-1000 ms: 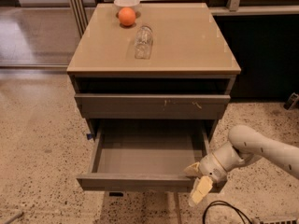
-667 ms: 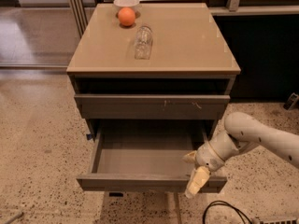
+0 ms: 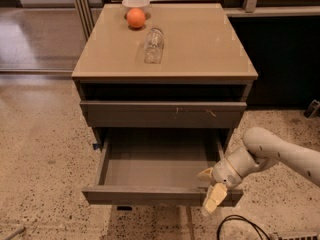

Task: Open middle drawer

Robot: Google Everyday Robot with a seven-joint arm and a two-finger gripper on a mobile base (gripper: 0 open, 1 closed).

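Observation:
The middle drawer (image 3: 150,196) is the lowest one in view and is pulled well out of the cabinet, showing its bare grey inside (image 3: 155,171). My gripper (image 3: 210,186) is at the right end of the drawer's front panel, on a white arm coming in from the right. It is open: one finger (image 3: 205,174) reaches just inside the drawer and the other finger (image 3: 215,198) hangs in front of the panel, so the two straddle the front edge.
Above the open drawer sits a closed front with pale scratch marks (image 3: 162,114). On the cabinet top (image 3: 200,44) are an orange (image 3: 136,18), a white bowl (image 3: 135,3) and a clear glass lying on its side (image 3: 154,45). A black cable (image 3: 235,226) lies on the speckled floor.
The arm's elbow has swung up and in toward the cabinet, and the gripper has shifted slightly up at the drawer's front right corner. The drawer has stayed pulled out.

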